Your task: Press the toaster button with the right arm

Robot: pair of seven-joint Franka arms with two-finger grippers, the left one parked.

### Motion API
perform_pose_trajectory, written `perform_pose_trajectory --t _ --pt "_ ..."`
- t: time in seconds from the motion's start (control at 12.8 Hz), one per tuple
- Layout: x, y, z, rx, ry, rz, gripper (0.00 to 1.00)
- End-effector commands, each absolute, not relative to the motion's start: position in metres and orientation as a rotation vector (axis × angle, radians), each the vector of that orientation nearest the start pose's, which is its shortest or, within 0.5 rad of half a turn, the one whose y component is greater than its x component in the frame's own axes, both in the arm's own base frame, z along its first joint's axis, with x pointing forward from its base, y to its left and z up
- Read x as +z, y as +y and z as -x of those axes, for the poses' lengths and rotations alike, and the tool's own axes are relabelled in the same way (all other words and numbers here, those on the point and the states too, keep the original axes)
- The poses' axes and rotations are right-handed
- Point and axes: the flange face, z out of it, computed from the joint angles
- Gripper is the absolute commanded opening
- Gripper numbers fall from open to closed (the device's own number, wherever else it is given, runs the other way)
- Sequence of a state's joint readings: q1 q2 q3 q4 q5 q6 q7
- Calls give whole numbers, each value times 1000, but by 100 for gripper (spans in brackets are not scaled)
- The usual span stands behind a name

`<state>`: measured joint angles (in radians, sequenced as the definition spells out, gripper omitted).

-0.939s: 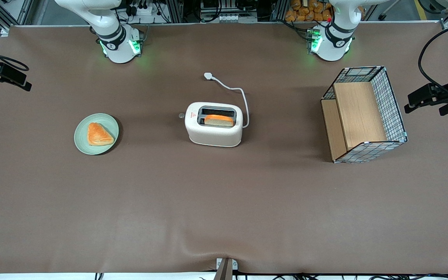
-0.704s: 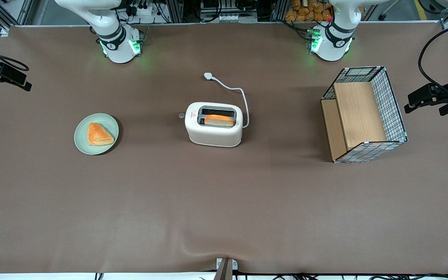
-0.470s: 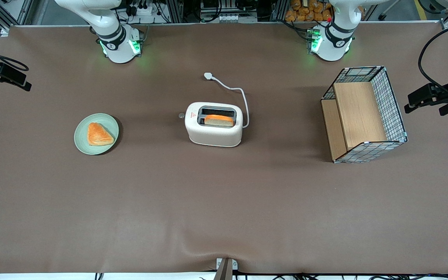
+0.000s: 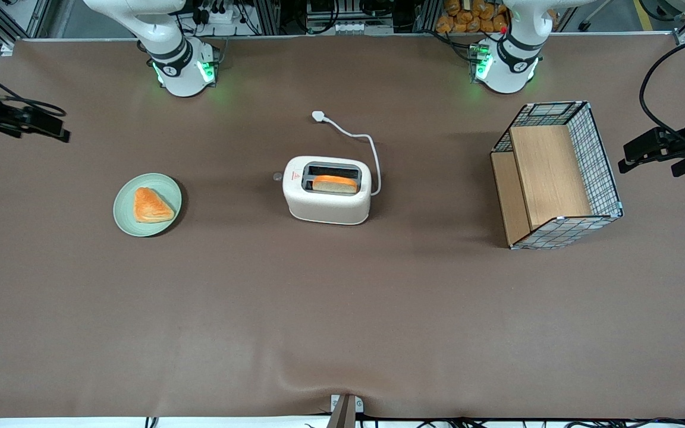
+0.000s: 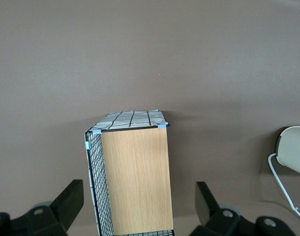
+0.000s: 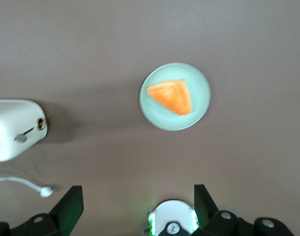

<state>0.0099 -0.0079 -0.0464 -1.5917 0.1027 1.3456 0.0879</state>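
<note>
The cream-white toaster stands mid-table with a slice of bread in the slot nearer the front camera. Its small grey button juts from the short end by the red triangle, facing the working arm's end. The right arm's gripper hangs above the table at the working arm's end, well away from the toaster and farther from the front camera than the plate. In the right wrist view the gripper is open and empty, looking down on the toaster's end and button.
A green plate with a toast triangle lies between gripper and toaster; it also shows in the right wrist view. The white cord and plug trail from the toaster. A wire-and-wood basket stands toward the parked arm's end.
The right arm's gripper has shifted a little toward the middle of the table and slightly nearer the front camera. The toaster, plate and basket have not moved.
</note>
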Motion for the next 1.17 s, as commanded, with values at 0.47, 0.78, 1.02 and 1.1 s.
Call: perform_pose_trajectory --t 0.47,0.78,1.02,1.1 --pt "512 86 -550 643 50 2724 100" --pt "472 112 -546 688 65 2628 100" --pt "436 147 -542 682 52 2612 100" --pt "418 158 -544 718 48 2607 95"
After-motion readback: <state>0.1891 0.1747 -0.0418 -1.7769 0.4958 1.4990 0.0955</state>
